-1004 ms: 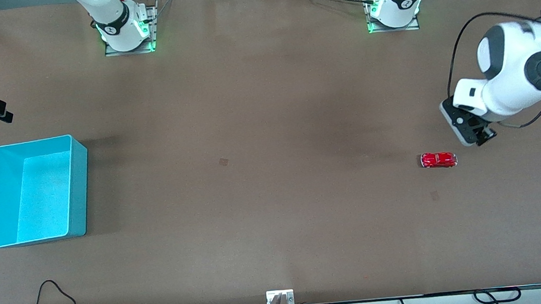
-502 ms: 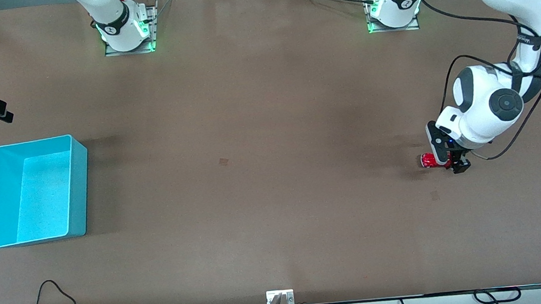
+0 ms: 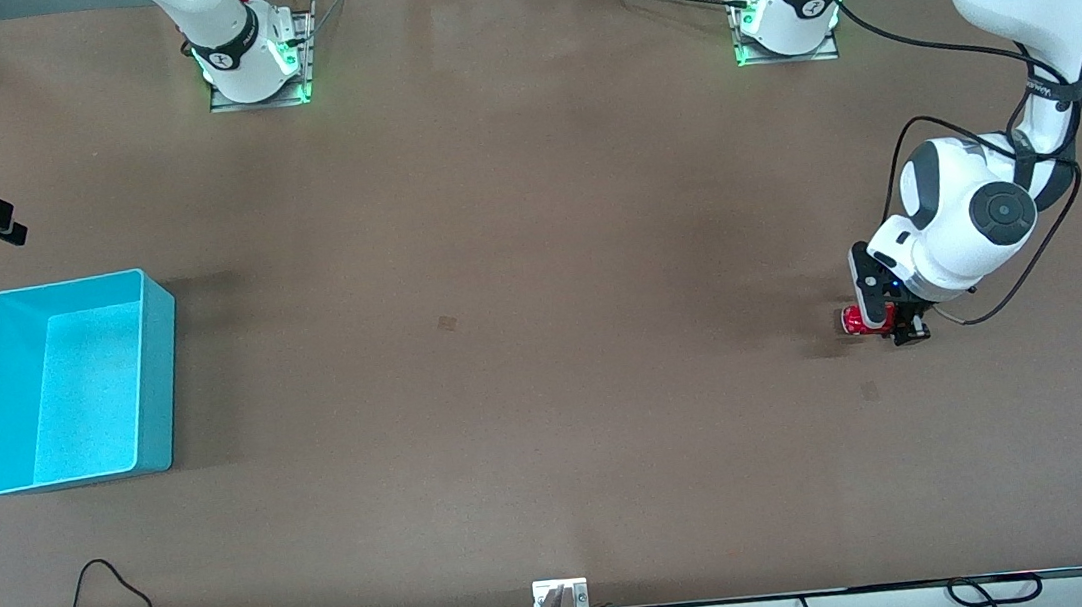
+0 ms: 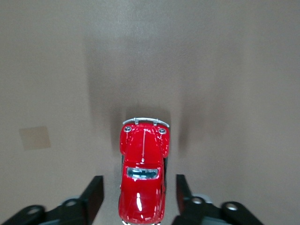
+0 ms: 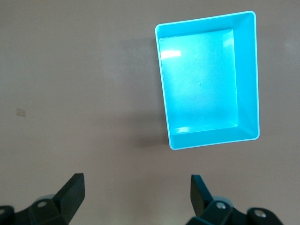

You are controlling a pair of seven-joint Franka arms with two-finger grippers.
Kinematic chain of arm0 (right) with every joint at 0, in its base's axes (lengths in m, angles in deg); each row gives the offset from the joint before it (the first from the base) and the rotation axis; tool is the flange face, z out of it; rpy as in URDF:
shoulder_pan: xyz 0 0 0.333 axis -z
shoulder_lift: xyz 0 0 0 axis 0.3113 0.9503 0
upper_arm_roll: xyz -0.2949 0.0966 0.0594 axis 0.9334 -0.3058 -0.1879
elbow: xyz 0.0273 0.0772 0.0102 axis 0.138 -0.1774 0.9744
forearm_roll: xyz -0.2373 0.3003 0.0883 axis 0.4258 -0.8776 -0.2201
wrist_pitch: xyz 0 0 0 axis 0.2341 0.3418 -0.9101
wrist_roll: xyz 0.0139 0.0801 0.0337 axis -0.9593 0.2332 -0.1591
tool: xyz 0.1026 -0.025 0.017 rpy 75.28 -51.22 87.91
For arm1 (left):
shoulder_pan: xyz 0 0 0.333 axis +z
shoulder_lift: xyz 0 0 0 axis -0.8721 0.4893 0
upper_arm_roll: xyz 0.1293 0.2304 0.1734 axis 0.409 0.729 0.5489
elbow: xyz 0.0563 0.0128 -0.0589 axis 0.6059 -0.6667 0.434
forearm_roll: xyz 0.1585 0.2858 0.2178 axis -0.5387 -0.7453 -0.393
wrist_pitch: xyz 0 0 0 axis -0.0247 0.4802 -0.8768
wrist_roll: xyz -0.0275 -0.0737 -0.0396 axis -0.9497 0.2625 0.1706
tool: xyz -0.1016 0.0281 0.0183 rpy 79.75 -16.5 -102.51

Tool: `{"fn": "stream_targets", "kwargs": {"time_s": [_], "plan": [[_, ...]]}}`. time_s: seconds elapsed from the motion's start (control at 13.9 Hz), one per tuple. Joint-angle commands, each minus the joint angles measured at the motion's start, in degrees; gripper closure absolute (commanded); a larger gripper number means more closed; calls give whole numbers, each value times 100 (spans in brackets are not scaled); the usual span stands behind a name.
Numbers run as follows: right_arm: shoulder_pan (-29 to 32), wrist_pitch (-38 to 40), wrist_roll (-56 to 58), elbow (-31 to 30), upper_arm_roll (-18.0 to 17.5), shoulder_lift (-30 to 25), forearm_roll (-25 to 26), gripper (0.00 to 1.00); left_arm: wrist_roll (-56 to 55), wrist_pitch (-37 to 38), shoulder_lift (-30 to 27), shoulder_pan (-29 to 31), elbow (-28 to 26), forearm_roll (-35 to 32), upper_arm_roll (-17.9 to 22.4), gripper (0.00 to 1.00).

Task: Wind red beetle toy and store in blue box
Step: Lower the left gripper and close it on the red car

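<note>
The red beetle toy stands on the brown table at the left arm's end. My left gripper is down over it. In the left wrist view the red beetle toy lies lengthwise between the black fingers, with a narrow gap of table showing on each side, so the left gripper is open around it. The blue box sits empty at the right arm's end. My right gripper waits beside the box, farther from the front camera. In its wrist view the right gripper is open and empty, with the blue box below.
Both arm bases stand along the table edge farthest from the front camera. Cables and a small bracket lie at the nearest edge. Small darker patches mark the table.
The left arm swung over the car and came down, so its fingers now straddle the toy, and they have drawn closer together. The right arm and the box have not moved.
</note>
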Motion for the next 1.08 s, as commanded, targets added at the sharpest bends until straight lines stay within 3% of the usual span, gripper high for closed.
{"fn": "stream_targets", "kwargs": {"time_s": [0.0, 0.14, 0.22, 0.29, 1.0], "plan": [[48, 7, 14, -105, -25, -119, -35, 0, 106, -187, 134, 19, 44, -78, 3, 52], [48, -2, 14, -105, -25, -110, -44, 0, 115, -372, 274, 71, 45, -87, 3, 55], [48, -2, 14, -105, -25, -110, -35, 0, 115, -363, 284, 80, 45, -78, 3, 76], [48, -2, 14, -105, -25, -119, -44, 0, 115, -363, 284, 71, 45, -87, 3, 88], [57, -10, 14, -105, -25, -101, -53, 0, 106, -319, 363, 299, 80, -78, 12, 90]]}}
